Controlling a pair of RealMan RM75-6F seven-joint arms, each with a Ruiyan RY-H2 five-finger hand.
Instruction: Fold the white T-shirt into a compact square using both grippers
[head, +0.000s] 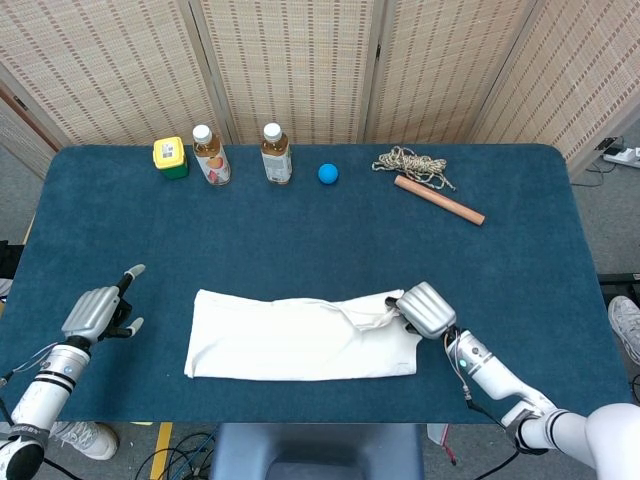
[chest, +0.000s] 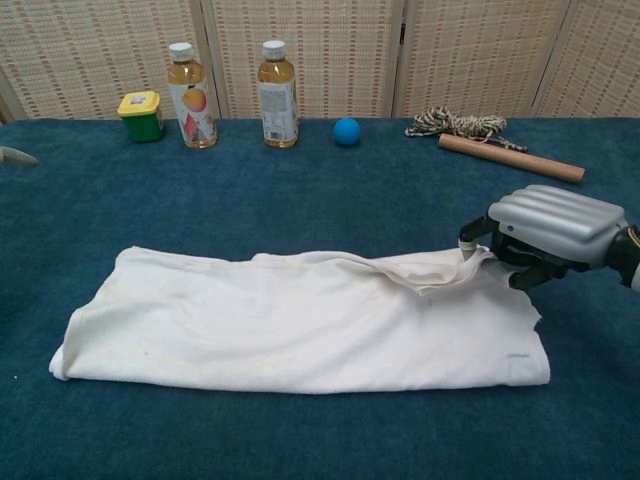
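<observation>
While chest cam crops left robot hand (head: 97, 312); right robot hand (chest: 548, 232) w/ T-shirt (chest: 300, 330) edge.

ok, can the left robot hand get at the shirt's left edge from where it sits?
Probably yes. The left robot hand hovers open over bare table beside the white T-shirt, and nothing lies between them.

The T-shirt (head: 300, 335) is lying flat on the table (head: 520, 290), stretching left from the right hand (head: 427, 309), which is pinching its far right corner. The left hand (head: 95, 312) is sitting well off to the left. Two bottles (head: 242, 153), a ball (head: 328, 173), a rope (head: 412, 163) and a stick (head: 438, 199) are lying far behind the right hand.
</observation>
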